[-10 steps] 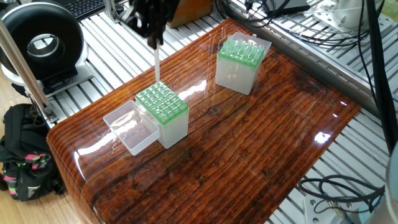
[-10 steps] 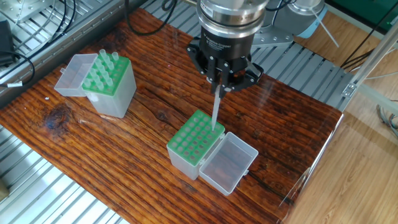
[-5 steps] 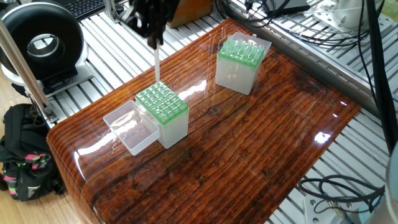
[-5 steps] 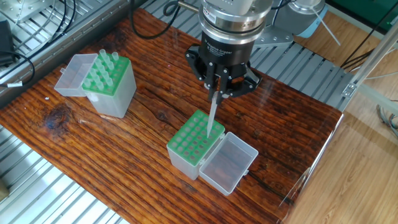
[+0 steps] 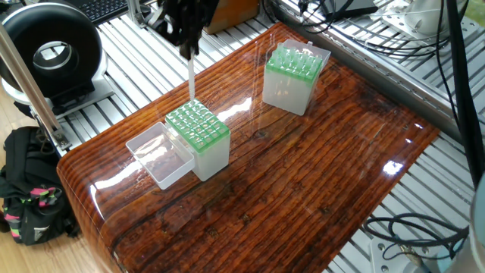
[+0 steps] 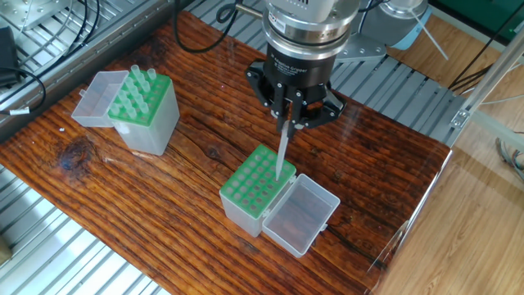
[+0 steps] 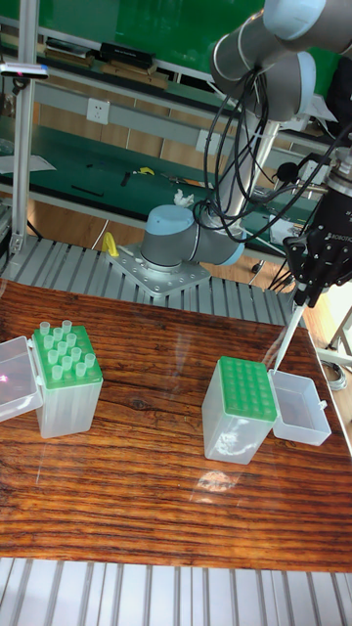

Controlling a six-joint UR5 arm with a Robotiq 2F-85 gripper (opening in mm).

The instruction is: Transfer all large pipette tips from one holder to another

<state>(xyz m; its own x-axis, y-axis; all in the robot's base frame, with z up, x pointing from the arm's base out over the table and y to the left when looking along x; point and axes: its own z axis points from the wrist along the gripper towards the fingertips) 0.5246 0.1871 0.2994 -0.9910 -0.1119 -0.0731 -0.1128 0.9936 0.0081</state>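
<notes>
Gripper (image 6: 287, 121) is clamped on one large pipette tip (image 6: 281, 154), held vertical, point down, so it can drop into a hole at the empty holder's (image 6: 255, 187) 1 o'clock corner. Remaining tips (image 6: 135, 88) stand in the source holder (image 6: 146, 115), well apart at 10 o'clock.

Your gripper (image 6: 286, 120) points straight down from a vertical wrist. Its three fingers are closed, pinching a pipette tip (image 6: 282, 153) that hangs below them.

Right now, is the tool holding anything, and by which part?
Yes: the tool grips one large pipette tip by its wide top end, point down over the green-topped holder.
</notes>
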